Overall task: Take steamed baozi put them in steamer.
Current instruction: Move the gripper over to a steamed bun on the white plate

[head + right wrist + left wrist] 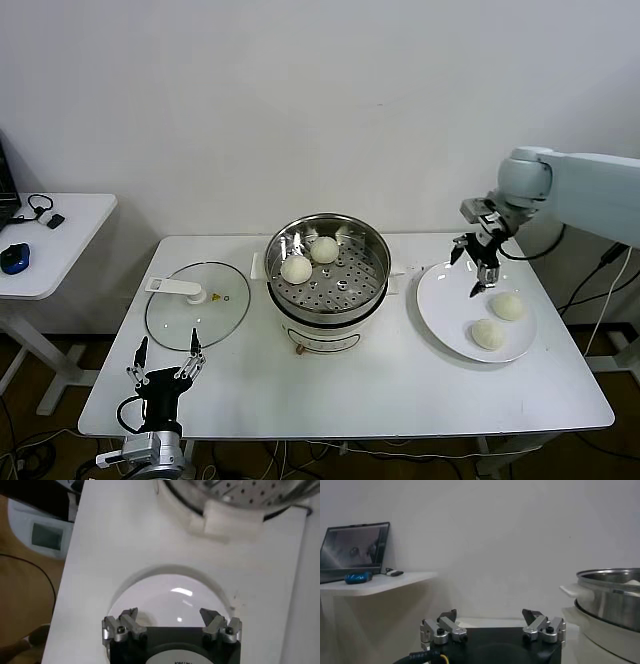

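The steamer stands mid-table on its white base, with two baozi on the perforated tray, one at the left and one behind it. Two more baozi lie on the white plate at the right. My right gripper is open and empty, hanging above the plate's far left part, a little left of and behind the farther bun. In the right wrist view the open gripper is over the bare plate, with the steamer's rim beyond. My left gripper is open, parked at the table's front left.
A flat glass lid with a white handle lies left of the steamer. A small white side table with a blue mouse stands at the far left. The left wrist view shows the steamer's wall and a laptop on the side table.
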